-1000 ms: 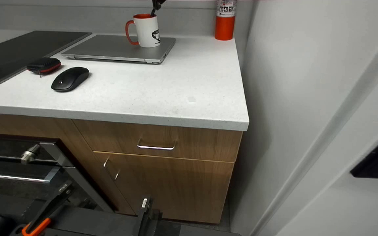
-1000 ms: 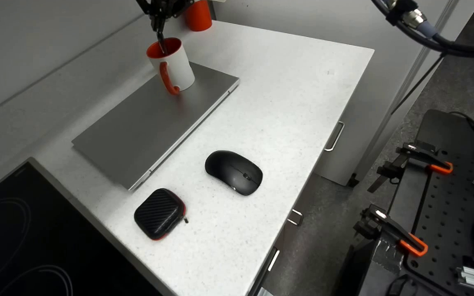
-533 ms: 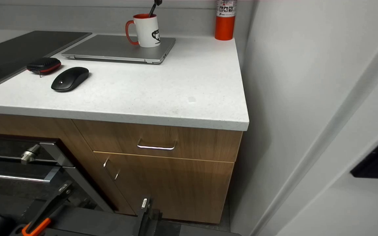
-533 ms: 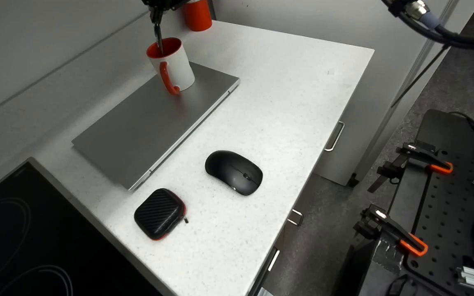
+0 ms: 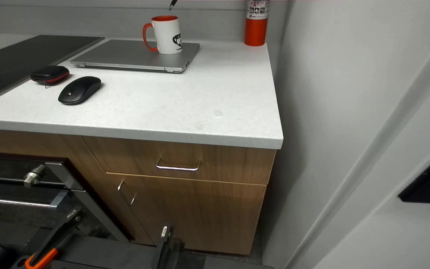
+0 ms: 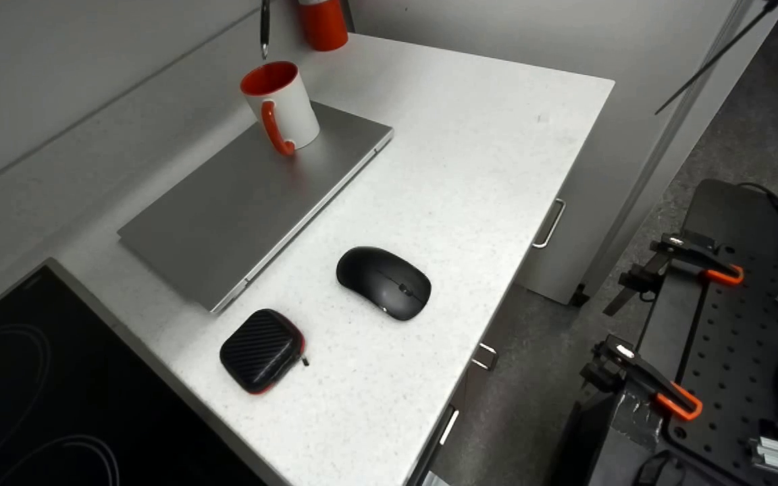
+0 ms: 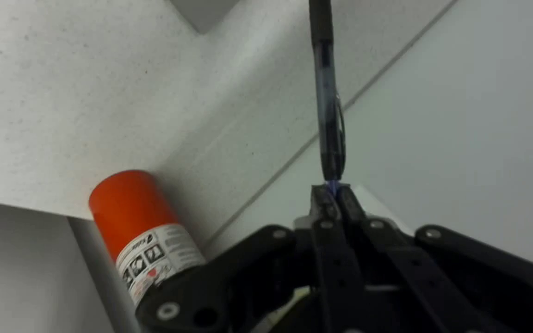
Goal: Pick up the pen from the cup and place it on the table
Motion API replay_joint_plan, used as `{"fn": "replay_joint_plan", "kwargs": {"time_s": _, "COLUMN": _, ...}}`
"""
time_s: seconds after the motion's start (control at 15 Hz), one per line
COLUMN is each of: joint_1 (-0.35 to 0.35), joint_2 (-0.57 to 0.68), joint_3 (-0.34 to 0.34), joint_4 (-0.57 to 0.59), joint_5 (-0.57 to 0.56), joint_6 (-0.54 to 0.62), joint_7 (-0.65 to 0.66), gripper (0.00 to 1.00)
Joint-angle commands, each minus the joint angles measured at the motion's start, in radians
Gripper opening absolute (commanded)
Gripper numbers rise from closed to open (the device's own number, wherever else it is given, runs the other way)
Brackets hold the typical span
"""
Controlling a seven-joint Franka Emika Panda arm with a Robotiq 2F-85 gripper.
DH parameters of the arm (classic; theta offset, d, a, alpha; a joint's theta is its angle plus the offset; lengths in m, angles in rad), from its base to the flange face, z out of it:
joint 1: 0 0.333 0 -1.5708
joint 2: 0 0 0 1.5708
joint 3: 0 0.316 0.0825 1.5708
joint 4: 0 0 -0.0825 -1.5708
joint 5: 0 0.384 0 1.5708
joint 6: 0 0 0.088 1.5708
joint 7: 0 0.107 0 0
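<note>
The black, metal-looking, two-fingered claw [image 7: 332, 189] pinches the slim, dark, plastic-looking pen [image 7: 326, 101] between its fingertips, by the end opposite the point. In the wrist view the pen runs straight out ahead of the claw, its long axis carrying on the line of the fingers instead of crossing it. Both exterior views put the pen just above the mouth of the round, glossy white mug [image 5: 165, 35] with a red handle, point downward and apart from the rim; the claw itself is out of frame there. In an exterior view the pen [image 5: 173, 4] leans, its point toward the mug's handle side. Beneath the mug lies the flat, grey, metal-looking laptop [image 6: 240, 209]; from the mug, the white, speckled, stone-like table [image 6: 416, 202] spreads beyond the laptop's long edge. The picking seems done, the placing yet to come. The next move probably calls for a sideways carry from over the mug, past the laptop, then a descent. Since the pen hangs point first in line with the claw, lowering it straight would likely bring only the point to the table; tilting the claw should lay it flatter.
</note>
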Motion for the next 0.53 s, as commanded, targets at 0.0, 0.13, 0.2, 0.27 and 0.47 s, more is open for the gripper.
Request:
{"fn": "replay_joint_plan", "kwargs": {"time_s": 0.0, "joint_1": -0.041, "joint_2": -0.116, "joint_3": -0.022, "joint_4": -0.124, "joint_5": 0.033, "joint_6": 0.034, "joint_7": -0.01, "gripper": 0.01}}
{"fn": "replay_joint_plan", "kwargs": {"time_s": 0.13, "joint_1": 0.009, "joint_2": -0.145, "joint_3": -0.127, "joint_4": -0.182, "joint_5": -0.09, "joint_6": -0.022, "joint_7": 0.048, "gripper": 0.01}}
{"fn": "replay_joint_plan", "kwargs": {"time_s": 0.2, "joint_1": 0.022, "joint_2": -0.144, "joint_3": -0.162, "joint_4": -0.21, "joint_5": -0.163, "joint_6": -0.03, "joint_7": 0.074, "gripper": 0.01}}
{"fn": "replay_joint_plan", "kwargs": {"time_s": 0.27, "joint_1": 0.033, "joint_2": -0.14, "joint_3": -0.191, "joint_4": -0.232, "joint_5": -0.236, "joint_6": -0.047, "joint_7": 0.099, "gripper": 0.01}}
{"fn": "replay_joint_plan", "kwargs": {"time_s": 0.47, "joint_1": 0.069, "joint_2": -0.112, "joint_3": -0.262, "joint_4": -0.27, "joint_5": -0.431, "joint_6": -0.115, "joint_7": 0.17, "gripper": 0.01}}
